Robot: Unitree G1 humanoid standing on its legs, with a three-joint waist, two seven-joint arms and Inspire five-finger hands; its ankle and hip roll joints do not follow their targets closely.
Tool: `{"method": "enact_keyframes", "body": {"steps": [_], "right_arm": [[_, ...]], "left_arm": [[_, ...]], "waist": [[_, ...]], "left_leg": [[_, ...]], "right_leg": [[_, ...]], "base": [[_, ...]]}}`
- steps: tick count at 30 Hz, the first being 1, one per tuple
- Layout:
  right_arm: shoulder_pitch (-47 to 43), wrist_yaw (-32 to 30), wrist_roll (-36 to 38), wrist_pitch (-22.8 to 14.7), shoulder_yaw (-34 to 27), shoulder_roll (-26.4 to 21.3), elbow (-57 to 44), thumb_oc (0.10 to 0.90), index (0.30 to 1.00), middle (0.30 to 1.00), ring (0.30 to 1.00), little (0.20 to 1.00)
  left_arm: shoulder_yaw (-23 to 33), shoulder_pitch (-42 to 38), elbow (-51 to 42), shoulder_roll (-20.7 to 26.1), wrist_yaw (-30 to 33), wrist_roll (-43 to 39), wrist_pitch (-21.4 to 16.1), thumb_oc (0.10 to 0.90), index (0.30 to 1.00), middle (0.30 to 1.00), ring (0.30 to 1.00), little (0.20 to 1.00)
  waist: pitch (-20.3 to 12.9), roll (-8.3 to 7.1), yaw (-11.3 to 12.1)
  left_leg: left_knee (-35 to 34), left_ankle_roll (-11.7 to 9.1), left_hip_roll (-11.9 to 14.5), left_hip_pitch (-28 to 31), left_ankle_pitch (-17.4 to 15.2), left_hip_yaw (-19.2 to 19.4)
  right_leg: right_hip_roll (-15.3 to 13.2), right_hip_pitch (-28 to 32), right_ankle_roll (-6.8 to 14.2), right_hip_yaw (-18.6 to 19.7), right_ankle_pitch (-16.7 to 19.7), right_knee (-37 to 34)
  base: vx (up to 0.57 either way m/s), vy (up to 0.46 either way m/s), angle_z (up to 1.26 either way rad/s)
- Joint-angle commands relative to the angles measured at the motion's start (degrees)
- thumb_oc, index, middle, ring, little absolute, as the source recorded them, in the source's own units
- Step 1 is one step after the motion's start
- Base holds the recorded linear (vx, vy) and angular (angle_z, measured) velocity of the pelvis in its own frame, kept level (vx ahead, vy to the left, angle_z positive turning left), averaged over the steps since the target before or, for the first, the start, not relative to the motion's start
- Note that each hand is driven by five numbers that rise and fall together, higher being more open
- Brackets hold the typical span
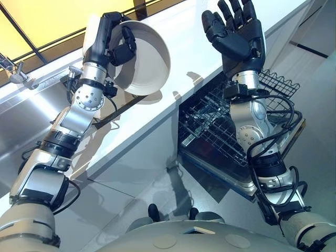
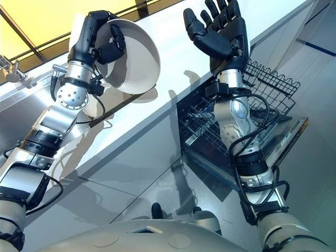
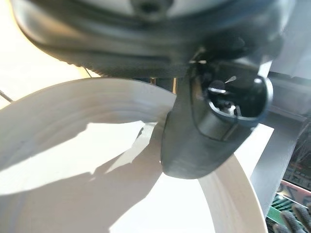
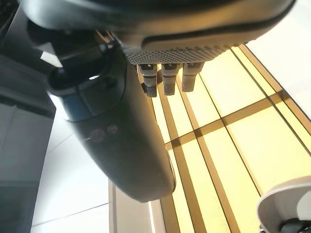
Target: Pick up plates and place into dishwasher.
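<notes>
A deep white plate (image 1: 144, 60) is held tilted up in the air above the white counter, with my left hand (image 1: 113, 42) shut on its rim, thumb inside and fingers behind. The left wrist view has the thumb (image 3: 204, 141) pressed on the plate's inner surface (image 3: 97, 179). My right hand (image 1: 236, 31) is raised open, fingers spread, holding nothing, above the dishwasher rack (image 1: 210, 121). The black wire rack (image 2: 268, 79) is pulled out over the open dishwasher door (image 2: 286, 136).
A steel sink (image 1: 31, 115) with a tap (image 1: 13, 71) lies at the left. The white counter (image 1: 189, 42) runs across the middle. A yellow-lit window with dark bars (image 4: 233, 111) is behind it.
</notes>
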Motion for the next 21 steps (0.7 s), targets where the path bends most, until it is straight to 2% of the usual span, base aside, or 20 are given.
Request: {"method": "enact_keyframes", "body": {"steps": [1, 6, 12, 21], "right_arm": [[-5.64, 3.81, -3.01, -1.42, 1.06, -1.32, -1.47, 0.800, 0.900, 0.900, 0.900, 0.900], [-6.07, 5.31, -2.48, 0.85, 3.36, -1.64, -0.61, 0.800, 0.900, 0.900, 0.900, 0.900], [-6.97, 10.85, -0.99, 6.53, 6.79, -2.56, 0.70, 0.800, 0.900, 0.900, 0.900, 0.900], [-8.58, 13.81, -0.96, 9.00, 10.96, -1.37, 2.97, 0.800, 0.900, 0.900, 0.900, 0.900]], "left_arm": [[1.33, -8.52, -3.53, 1.65, 2.72, 0.19, -6.17, 0.100, 0.300, 0.300, 0.300, 0.200], [0.03, -9.00, -6.67, 1.14, 2.78, 0.95, -4.49, 0.100, 0.300, 0.300, 0.300, 0.200], [-0.66, -9.08, -7.54, 0.97, 2.60, 0.04, -3.95, 0.100, 0.300, 0.300, 0.300, 0.200], [-2.54, -9.84, -6.78, 0.00, 2.14, -0.22, -4.94, 0.100, 0.300, 0.300, 0.300, 0.200]], "waist": [[-6.58, -1.10, 0.39], [-6.35, -1.45, 0.78], [-6.29, -1.87, 1.15], [-6.26, -2.13, 1.71]], "left_leg": [[0.61, -1.82, -0.29, 0.86, -5.98, 1.36], [0.67, -1.84, -0.23, 0.73, -6.01, 1.12], [0.80, -1.87, -0.25, 0.53, -5.94, 0.78], [0.69, -1.89, -0.22, 0.54, -5.86, 0.40]], "right_leg": [[0.61, -4.98, 4.31, 0.17, -4.51, 7.13], [0.57, -4.90, 4.29, -0.15, -4.63, 7.13], [0.53, -4.95, 4.33, -0.31, -4.54, 7.00], [0.61, -4.74, 4.34, -0.40, -4.50, 6.75]], "base": [[0.00, 0.000, 0.00], [0.00, 0.000, 0.00], [-0.01, -0.006, 0.02], [0.00, -0.002, 0.02]]}}
